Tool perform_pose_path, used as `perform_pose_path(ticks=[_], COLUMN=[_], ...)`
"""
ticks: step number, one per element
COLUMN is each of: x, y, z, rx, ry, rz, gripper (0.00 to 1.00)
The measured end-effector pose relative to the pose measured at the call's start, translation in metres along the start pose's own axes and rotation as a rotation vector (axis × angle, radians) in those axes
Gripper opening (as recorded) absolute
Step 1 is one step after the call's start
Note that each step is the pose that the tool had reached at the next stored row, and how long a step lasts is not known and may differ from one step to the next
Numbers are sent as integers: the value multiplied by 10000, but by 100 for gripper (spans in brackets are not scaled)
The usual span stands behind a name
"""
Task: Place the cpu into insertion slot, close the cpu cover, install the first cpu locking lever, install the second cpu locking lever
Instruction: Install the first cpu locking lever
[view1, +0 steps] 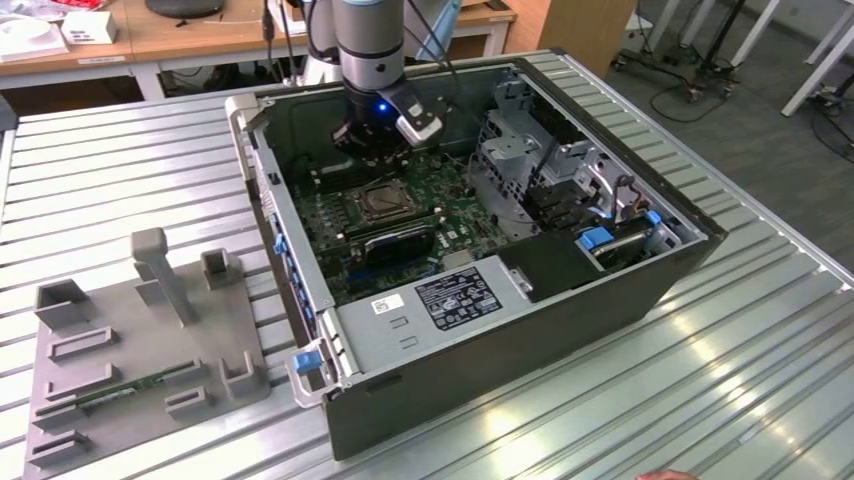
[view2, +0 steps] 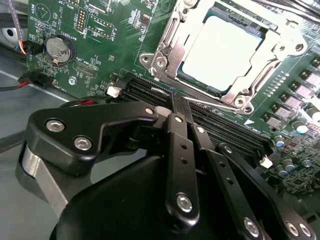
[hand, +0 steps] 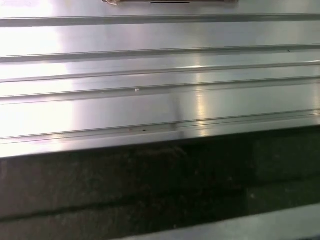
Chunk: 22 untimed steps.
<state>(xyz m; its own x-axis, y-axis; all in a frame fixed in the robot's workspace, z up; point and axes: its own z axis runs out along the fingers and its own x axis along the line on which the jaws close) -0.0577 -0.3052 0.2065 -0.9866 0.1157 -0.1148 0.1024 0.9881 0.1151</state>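
The cpu lay flat in the insertion slot, near the middle of the green board. The cpu cover was folded down around it, so the dull metal top showed through the window. I could not tell whether either locking lever was hooked. My end effector hung just beside the socket, over the long memory slots, its fingers pressed together and pinching nothing. In the exterior view it sat low inside the computer case, toward the case's far wall. I judged the chip light, stiff and slick on top but delicate on its underside, so any hold belonged on its bare side edges, with no off-centre pressing. The cover looked like thin, springy sheet metal, better pushed on its frame than at the window's edge. Room was tight. The drive cage rose on the exterior view's right of the socket, the case wall stood on the left, and the power supply blocked the near end. The only generous clearance I judged was straight up, out of the case, which stood near the middle of the slatted counter.
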Motion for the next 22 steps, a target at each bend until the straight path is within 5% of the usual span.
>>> perform_pose_path(ticks=[13, 19, 22], x=[-42, -42, -42], y=[-4, -4, -5], z=[83, 85, 87], rx=[38, 294, 326], ry=[-3, -32, -31], rz=[-3, -38, -44], gripper=[11, 11, 11])
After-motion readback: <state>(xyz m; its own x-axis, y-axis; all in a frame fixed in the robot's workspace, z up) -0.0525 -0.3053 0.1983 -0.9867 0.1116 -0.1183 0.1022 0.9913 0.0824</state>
